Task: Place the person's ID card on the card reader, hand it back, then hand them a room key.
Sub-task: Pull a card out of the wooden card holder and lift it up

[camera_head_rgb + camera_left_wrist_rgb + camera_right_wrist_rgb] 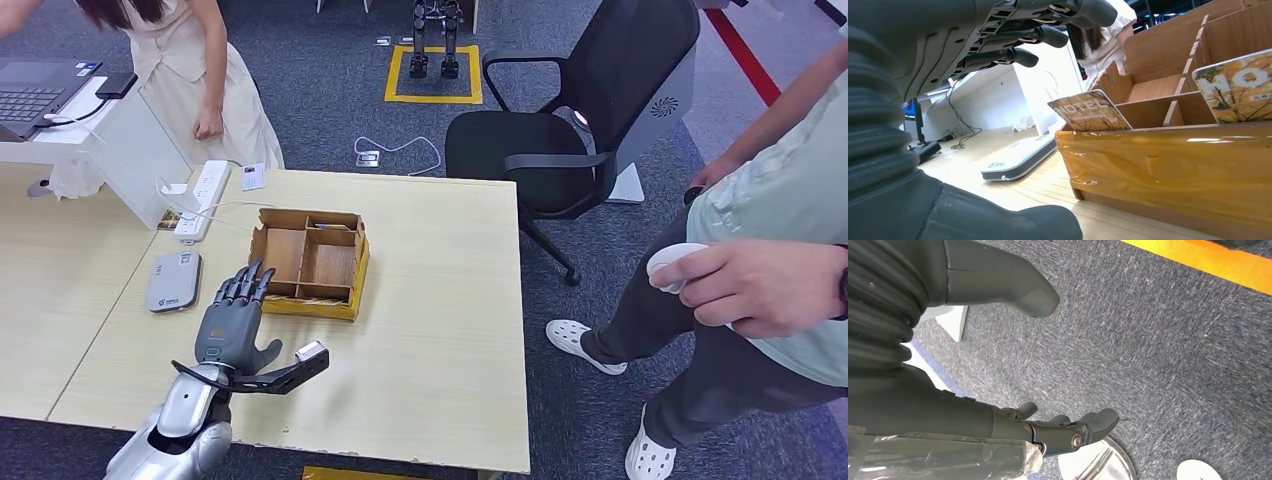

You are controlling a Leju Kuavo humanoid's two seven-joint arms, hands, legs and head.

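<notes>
Room key cards (1090, 111) stand tilted in the front compartments of a wooden divided box (308, 262), their printed faces reading "HOTEL" in the left wrist view; a second card (1238, 87) leans in the next compartment along. Just beside that box, on its side toward the card reader, the left robot hand (232, 312) hovers low over the surface (440, 330) with its fingers (245, 283) straight and apart, holding nothing, fingertips level with the box's near corner. The card reader (174, 281), a flat grey-white pad, lies on the surface just beyond the hand, closer to the seam where a second, adjoining surface begins. A white power strip (204, 199) sits near the far edge, next to a white partition. The right robot hand (1068, 427) hangs over grey carpet (1158, 340), fingers loosely spread and empty. A person in a cream dress (200, 80) stands past the far edge; another person (770, 290) stands off the right edge, holding a small white object. A black office chair (560, 120) stands between them.
</notes>
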